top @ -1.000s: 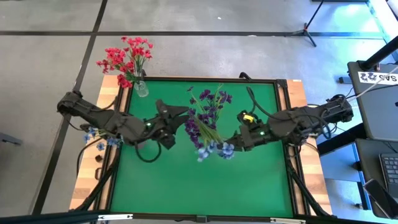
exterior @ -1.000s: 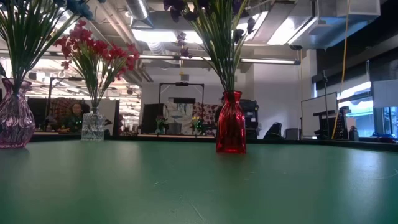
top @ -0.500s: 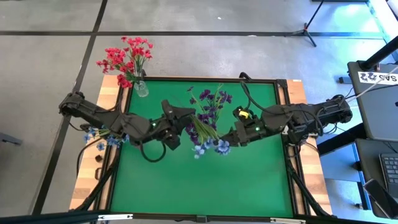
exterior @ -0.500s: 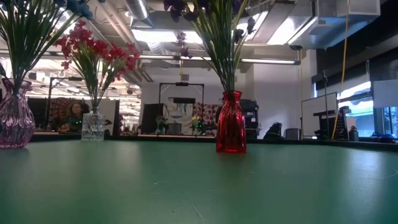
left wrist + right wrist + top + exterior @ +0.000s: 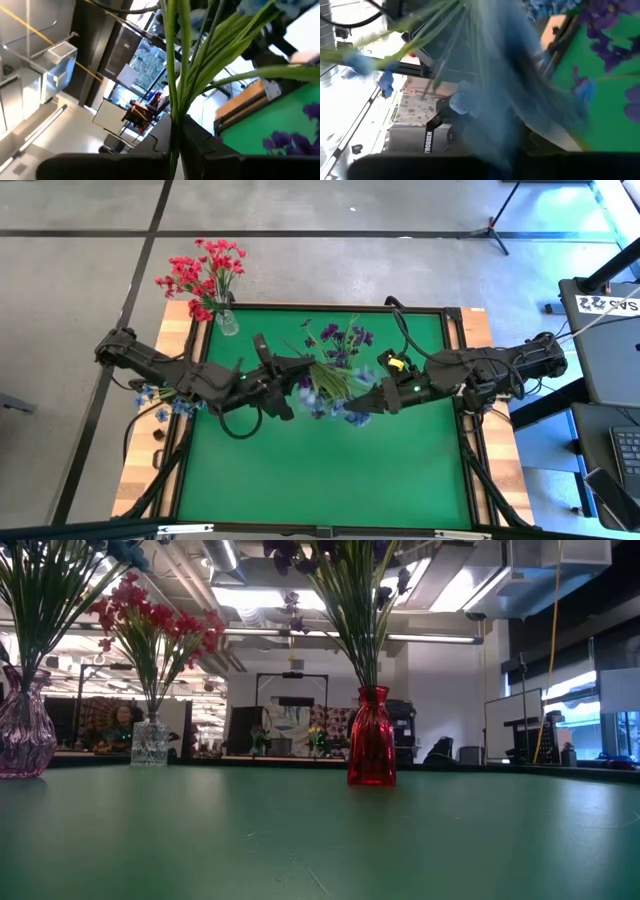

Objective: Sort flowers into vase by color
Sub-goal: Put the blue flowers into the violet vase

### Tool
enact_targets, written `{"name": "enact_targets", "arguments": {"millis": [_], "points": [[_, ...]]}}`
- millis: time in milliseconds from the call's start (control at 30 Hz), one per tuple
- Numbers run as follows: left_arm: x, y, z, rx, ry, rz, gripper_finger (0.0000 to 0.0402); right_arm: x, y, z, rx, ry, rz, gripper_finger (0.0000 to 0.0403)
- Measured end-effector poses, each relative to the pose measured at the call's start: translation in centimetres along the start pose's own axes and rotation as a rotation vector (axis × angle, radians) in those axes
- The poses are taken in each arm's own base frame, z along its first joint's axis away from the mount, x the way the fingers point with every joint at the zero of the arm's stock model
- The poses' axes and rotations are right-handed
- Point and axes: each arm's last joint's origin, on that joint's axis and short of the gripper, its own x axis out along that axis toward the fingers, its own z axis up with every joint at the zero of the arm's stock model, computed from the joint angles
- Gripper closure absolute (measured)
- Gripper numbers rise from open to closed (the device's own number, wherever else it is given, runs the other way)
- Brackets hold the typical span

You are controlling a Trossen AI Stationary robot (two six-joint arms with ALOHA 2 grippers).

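Note:
A light-blue flower sprig [image 5: 333, 388] hangs above the green mat between my two grippers. My left gripper [image 5: 298, 370] is shut on its green stems [image 5: 172, 75]. My right gripper [image 5: 372, 395] sits at the sprig's blossom end, where blue blossoms [image 5: 465, 102] blur across its wrist view. Purple flowers [image 5: 340, 340] stand in a red vase [image 5: 371, 750]. Red flowers [image 5: 205, 275] stand in a clear vase [image 5: 228, 323]. More blue flowers [image 5: 155, 397] stand in a purple vase [image 5: 22, 735] at the table's left edge. My left gripper pinches a bundle of thin green stems [image 5: 174, 116] between its two fingers. The stems run on past the fingertips and fan out toward the blossoms. The sprig is lifted clear of the mat.
The red vase with purple flowers stands just behind the held sprig, close to both grippers. The green mat [image 5: 320, 470] lies bare toward the near edge. Wooden table borders [image 5: 150, 470] flank the mat on both sides.
My left gripper, already beside the sprig, has shut on its stems. My right gripper has carried the sprig a little toward the left and far edge. The sprig's blossoms have swung and now show blurred.

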Motion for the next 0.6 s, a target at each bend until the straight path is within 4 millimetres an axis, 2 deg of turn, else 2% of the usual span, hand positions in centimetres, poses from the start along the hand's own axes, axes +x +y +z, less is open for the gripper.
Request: {"name": "enact_targets", "arguments": {"millis": [133, 233, 400, 600], "points": [[-1.1, 0.8, 0.4, -0.092, -0.007, 0.032, 0.0390, 0.0, 0.6, 0.3, -0.106, -0.055, 0.056, 0.0306], [-2.9, 2.4, 0.5, -0.187, -0.025, 0.049, 0.0392, -0.5, 1.5, 0.7, -0.222, -0.138, 0.118, 0.0252], [-7.0, 6.6, -0.2, -0.445, -0.096, 0.070, 0.0393, -2.2, 2.8, 1.4, -0.408, -0.236, 0.187, 0.0179], [-11.8, 9.9, -2.3, -0.719, -0.178, -0.058, 0.0393, -4.6, 3.8, 2.0, -0.546, -0.324, 0.212, 0.0137]]}}
